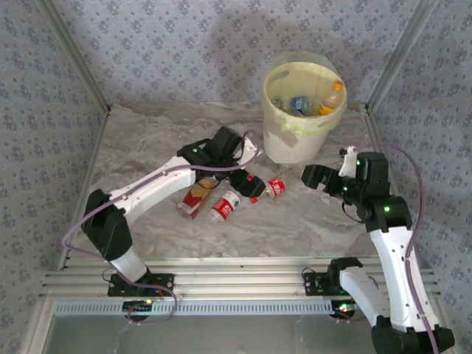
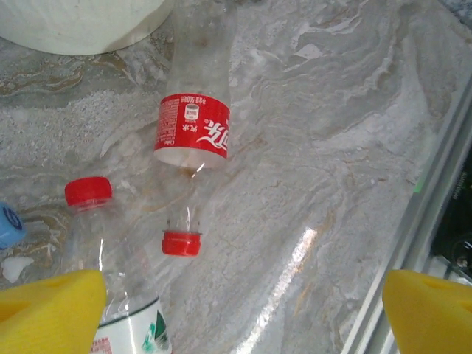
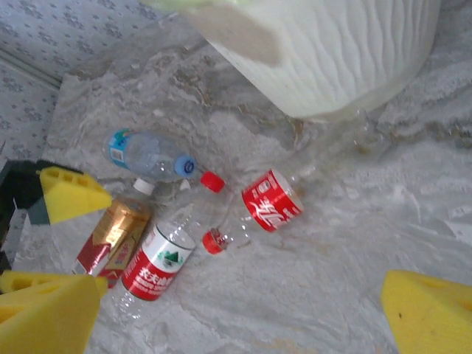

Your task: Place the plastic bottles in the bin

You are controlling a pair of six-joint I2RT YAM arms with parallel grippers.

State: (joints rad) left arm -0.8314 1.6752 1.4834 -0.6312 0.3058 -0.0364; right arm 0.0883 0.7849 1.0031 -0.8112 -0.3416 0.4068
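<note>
Remaining work: four of the clear plastic bottles lie on their sides on the counter, none of them held. By my reading the job is well along but not finished.
Red-label bottle (image 1: pixel 274 187) (image 2: pixel 192 129) (image 3: pixel 271 199): thin clear plastic with a red wrap label and a red cap. It lies just ahead of the gap between the left fingers, cap toward them and base toward the bin.
White-and-red-label bottle (image 1: pixel 225 207) (image 3: pixel 157 263): clear, with a red cap, its body running under one left pad.
Gold-label bottle (image 1: pixel 193 200) (image 3: pixel 110 236): gold-and-red wrap, flattened-looking, on the far side of that bottle from the right fingers.
Blue-label bottle (image 3: pixel 147 151): clear, with a blue cap, beside the cluster.
Bin (image 1: pixel 295 144) (image 2: pixel 81 26) (image 3: pixel 332 59): a large round cream-white bucket with a faintly rippled wall and a translucent yellow-green bag folded over the rim. It stands beyond both sets of fingers and already holds several bottles.
Left fingers (image 1: pixel 251 186) (image 2: pixel 44 313): yellow wedge pads spread wide with nothing gripped, hovering over the cluster.
Right fingers (image 1: pixel 313 177) (image 3: pixel 424 313): spread wide and empty, near the bin wall, apart from the bottles.
Counter (image 1: pixel 147 147): glossy, grey-beige marble pattern.
</note>
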